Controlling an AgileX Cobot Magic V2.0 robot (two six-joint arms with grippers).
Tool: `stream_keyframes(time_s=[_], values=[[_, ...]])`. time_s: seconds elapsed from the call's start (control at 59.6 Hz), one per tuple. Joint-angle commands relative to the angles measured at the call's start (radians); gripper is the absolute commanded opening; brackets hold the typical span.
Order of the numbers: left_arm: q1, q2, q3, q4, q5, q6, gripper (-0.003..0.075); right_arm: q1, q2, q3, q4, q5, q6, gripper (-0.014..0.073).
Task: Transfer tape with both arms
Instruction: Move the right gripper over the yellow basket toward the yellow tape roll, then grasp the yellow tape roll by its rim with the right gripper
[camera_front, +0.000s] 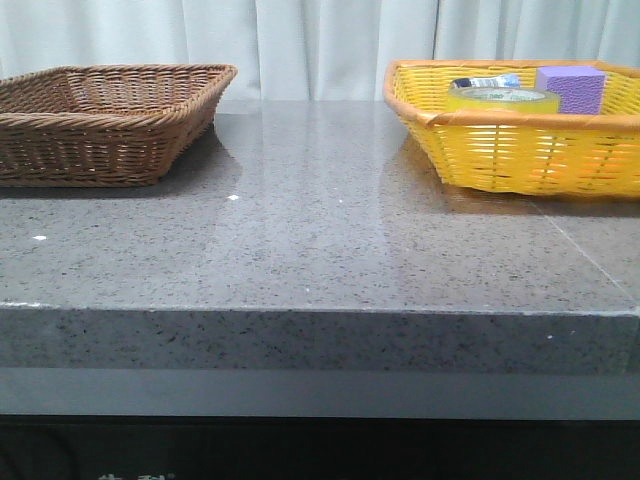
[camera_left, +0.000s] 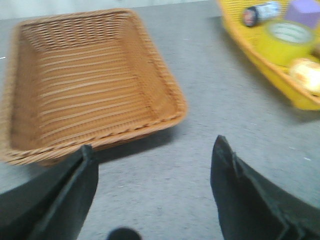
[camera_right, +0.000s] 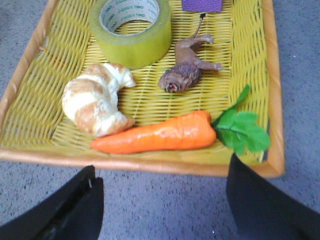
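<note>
Tape (camera_right: 131, 31): lying flat in yellow basket (camera_right: 272, 100), beside croissant (camera_right: 97, 105) and lion figure (camera_right: 186, 67). Untouched. My right gripper (camera_right: 162, 200): jaws wide, empty, short of the basket rim. My left gripper (camera_left: 152, 192): wide, empty, near brown basket (camera_left: 90, 85). Pickup, handover, placement all outstanding.

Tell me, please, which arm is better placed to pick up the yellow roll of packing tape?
Right: the right gripper hangs open facing the yellow wicker basket holding the tape; the left gripper faces the brown basket.
</note>
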Motion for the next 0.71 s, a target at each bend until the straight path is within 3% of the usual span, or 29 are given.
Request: stream_keyframes(time_s=[0.0,0.201,0.688], values=[[-0.067,0.001,-0.036,-0.012,-0.077,0.002,0.0481,-0.006,0.075,-0.107,0.014,-0.018,-0.002,0.054],[-0.155,0.001,-0.036,-0.012,-0.077,0.002,0.0481,-0.006,0.273,-0.305,0.067,0.075,-0.003,0.054],[-0.157,0.001,-0.036,-0.012,-0.077,0.002,0.0481,0.0,0.726,-0.811,0.099,0.27,-0.003,0.0538]])
